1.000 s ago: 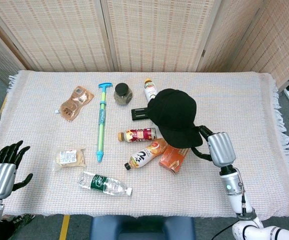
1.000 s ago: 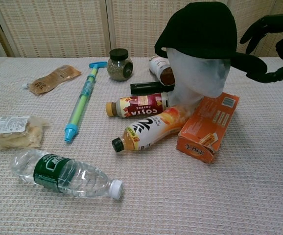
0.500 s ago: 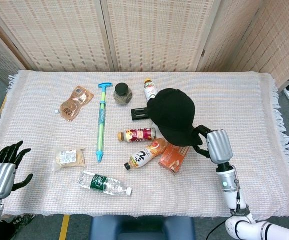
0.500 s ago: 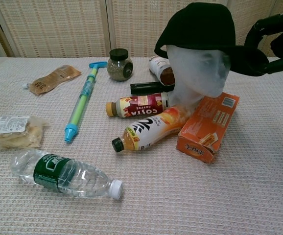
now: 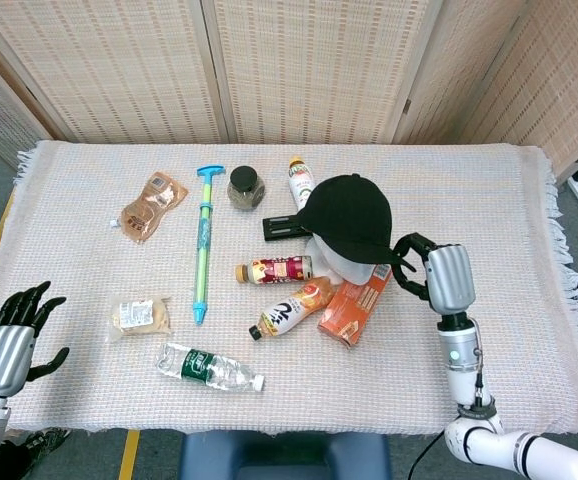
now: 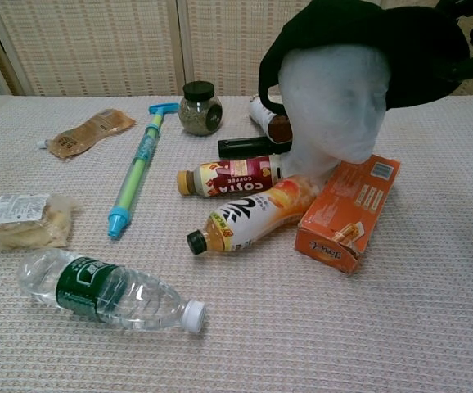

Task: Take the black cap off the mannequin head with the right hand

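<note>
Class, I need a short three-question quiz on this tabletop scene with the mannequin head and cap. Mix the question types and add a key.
1. True or false: the black cap lies flat on the table.
2. Which robot hand grips the cap's brim? A) left B) right
3. Fill in: the orange box lies in front of the ______ head.

Key:
1. False; it is tilted up, partly lifted off the mannequin head.
2. B; the right robot hand holds the brim, while the left robot hand holds nothing.
3. Mannequin.
</note>
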Available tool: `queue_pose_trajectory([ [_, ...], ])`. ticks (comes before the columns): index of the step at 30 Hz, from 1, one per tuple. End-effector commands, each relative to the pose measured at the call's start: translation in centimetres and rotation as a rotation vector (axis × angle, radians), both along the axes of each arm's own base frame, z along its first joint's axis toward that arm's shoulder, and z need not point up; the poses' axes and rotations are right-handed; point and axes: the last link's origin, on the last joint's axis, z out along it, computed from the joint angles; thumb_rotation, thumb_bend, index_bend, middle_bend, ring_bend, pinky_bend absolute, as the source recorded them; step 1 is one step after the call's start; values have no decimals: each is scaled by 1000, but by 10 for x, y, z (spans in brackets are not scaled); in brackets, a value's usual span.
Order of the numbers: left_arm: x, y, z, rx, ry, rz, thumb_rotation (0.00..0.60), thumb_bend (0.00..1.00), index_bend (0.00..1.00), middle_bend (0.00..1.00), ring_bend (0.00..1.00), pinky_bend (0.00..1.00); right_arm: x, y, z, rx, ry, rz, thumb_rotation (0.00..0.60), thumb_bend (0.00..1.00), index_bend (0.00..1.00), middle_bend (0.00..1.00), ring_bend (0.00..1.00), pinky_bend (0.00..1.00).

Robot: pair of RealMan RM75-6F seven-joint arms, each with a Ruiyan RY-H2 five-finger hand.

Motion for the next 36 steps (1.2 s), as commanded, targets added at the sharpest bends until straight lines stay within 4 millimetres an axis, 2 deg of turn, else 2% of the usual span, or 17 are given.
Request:
queue_pose_trajectory([
  [1, 1, 0, 0, -2, -1, -2, 600, 299, 234, 77, 86, 115, 4, -9, 8, -28, 14, 2, 600, 708, 787, 660, 941, 1000],
  [15, 6, 3, -2, -13, -4, -15, 600, 299, 233, 77, 86, 114, 14, -63, 42, -117, 108, -13, 600, 715, 805, 670, 947, 1000],
  [25, 7, 5, -5, -27, -2, -13, 600, 299, 231, 77, 86, 114, 10, -96, 46, -158, 218, -55, 600, 724, 808, 672, 948, 1000],
  [31, 5, 4, -6, -33, -1, -5, 600, 300, 230, 77, 87, 114, -2, -102, 51, -170, 300, -80, 600, 725, 808, 672, 947, 1000],
  [36, 4, 4, -6, -36, -2, -1, 600, 299, 230, 78, 87, 114, -20, -94, 65, -163, 348, -99, 600, 725, 808, 672, 948, 1000],
])
